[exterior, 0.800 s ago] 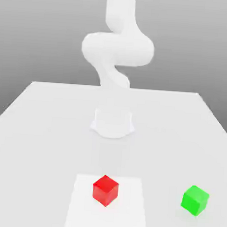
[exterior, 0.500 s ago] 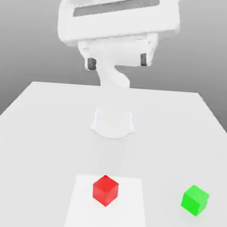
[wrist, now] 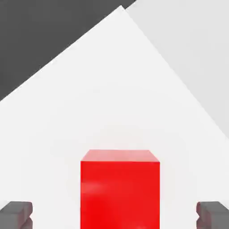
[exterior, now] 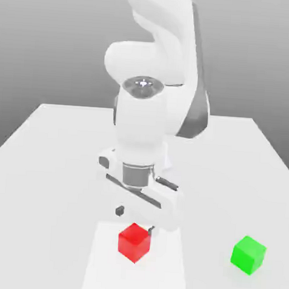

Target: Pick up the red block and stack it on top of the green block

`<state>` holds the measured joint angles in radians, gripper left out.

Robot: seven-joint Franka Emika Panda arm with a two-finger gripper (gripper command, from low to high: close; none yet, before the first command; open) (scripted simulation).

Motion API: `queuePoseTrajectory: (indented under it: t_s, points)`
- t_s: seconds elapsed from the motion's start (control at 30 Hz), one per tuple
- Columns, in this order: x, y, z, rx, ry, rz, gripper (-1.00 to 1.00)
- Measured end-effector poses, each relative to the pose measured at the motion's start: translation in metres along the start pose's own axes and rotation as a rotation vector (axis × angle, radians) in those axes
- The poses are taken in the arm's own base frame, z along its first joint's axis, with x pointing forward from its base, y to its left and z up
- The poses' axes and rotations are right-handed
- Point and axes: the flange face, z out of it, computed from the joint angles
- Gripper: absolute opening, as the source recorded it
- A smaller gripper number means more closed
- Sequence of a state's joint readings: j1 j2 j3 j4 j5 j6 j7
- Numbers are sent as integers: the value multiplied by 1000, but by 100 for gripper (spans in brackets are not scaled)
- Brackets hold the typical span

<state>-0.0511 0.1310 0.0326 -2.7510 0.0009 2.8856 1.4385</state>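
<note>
- Fingers [wrist: 16, 214] of the gripper [exterior: 135, 220] are spread wide and empty; in the hand view their dark grey, matte tips stand one on each side of the red block [wrist: 120, 188], with clear gaps to its faces.
- Red block: a small bright cube with glossy, plain faces and sharp edges; a soft highlight lies on the face toward the hand camera.
- It sits on a slightly brighter square patch [exterior: 102, 259] of the table [exterior: 48, 164], near the front edge, about midway along it.
- In the exterior view the gripper hangs just above and behind the red block, not touching it.
- Green block [exterior: 248, 254]: a plain bright cube of similar size, on the table near the front edge toward the exterior view's right, well apart from the red one.
- Table: flat, smooth, white, matte.
- Arm [exterior: 149, 111]: rounded, smooth white segments with a dark grey side panel, rising from the table's middle toward its far edge.
</note>
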Motion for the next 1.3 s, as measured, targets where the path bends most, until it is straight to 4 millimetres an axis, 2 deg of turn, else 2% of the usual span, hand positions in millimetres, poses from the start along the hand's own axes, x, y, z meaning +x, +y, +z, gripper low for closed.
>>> queuePoseTrajectory:
  t_s: [0.1, 0.13, 0.37, 0.63, 0.7, 1.0, 1.3]
  points:
    - [0, 2, 25, -2, 2, 2, 0]
    - [0, 3, 32, -3, 3, 3, -100]
    - [0, 3, 33, -2, 3, 3, -100]
    - [0, 2, -25, -2, 3, 2, -100]
    - [-17, -3, -31, -3, 5, -100, -100]
    - [-119, -27, -47, -7, 8, -743, -100]
    - [-229, -24, -62, -8, 2, -1391, -100]
